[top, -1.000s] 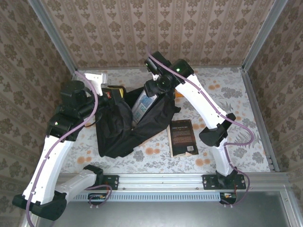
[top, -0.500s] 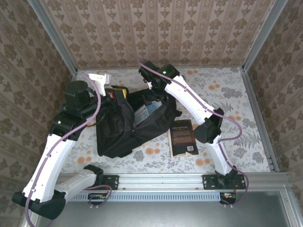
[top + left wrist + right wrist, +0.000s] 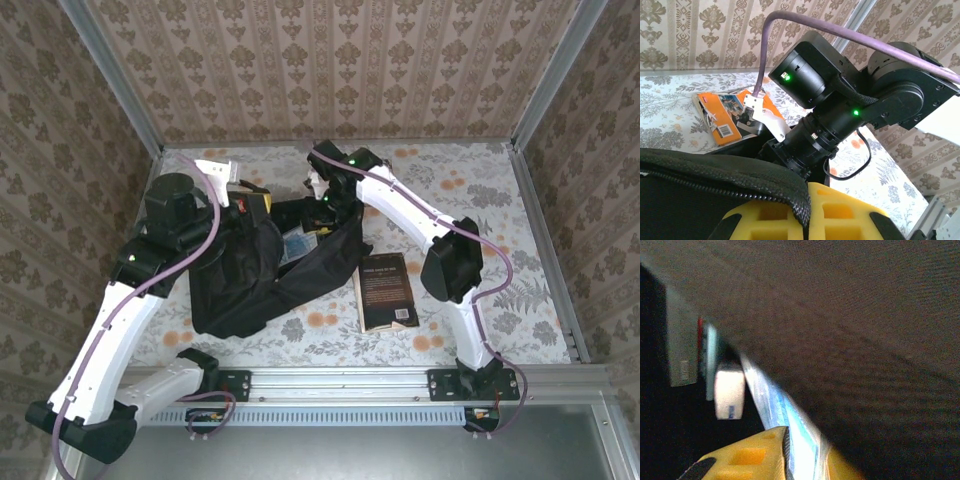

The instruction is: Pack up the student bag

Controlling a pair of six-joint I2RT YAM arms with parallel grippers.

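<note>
The student bag [image 3: 245, 290], black soft fabric slumped with its mouth gaping, lies left of centre on the floral worktop [image 3: 480, 200], and the left fingers [image 3: 840, 212] are clenched on its zipped rim. A blue-and-white book [image 3: 296, 246] sits inside the mouth; the right fingers [image 3: 747, 455] are down beside its edge, though I cannot tell whether they grasp it. A dark book [image 3: 386, 292] lies just right of the bag, and an orange book [image 3: 722, 120] lies on its far side.

free: table [image 3: 505, 200] far right | obstacles: black book [image 3: 386, 291] mid-table, student bag [image 3: 245, 290] left, orange book [image 3: 722, 117] behind bag
</note>
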